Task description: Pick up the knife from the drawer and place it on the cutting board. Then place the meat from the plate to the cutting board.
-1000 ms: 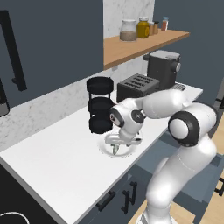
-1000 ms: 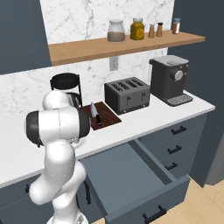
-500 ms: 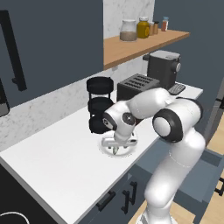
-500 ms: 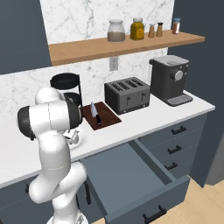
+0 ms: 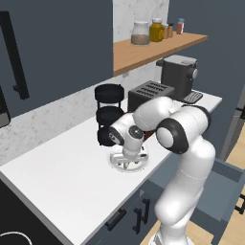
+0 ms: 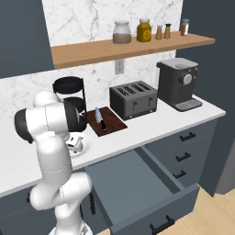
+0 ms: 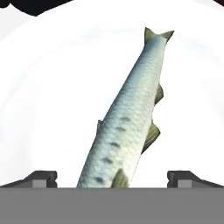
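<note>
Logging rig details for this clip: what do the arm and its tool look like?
The arm is glossy white, built of rounded tubular segments with dark grey discs at the joints. No cables or markings are visible. The tool ends in two small dark, blocky fingertips.

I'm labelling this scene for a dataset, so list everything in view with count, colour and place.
knife: one, silvery blade, dark handle, on the cutting board
cutting board: one, reddish-brown, counter left of toaster
meat: one, silvery grey-green fish, on the plate
plate: one, white, counter edge
drawer: one, blue-grey, pulled open
toaster: one, dark grey, counter
coffee machine: one, dark grey, counter right
stacked canisters: one stack, black, by wall
jars: several, shelf
gripper: one, open over the meat
</note>
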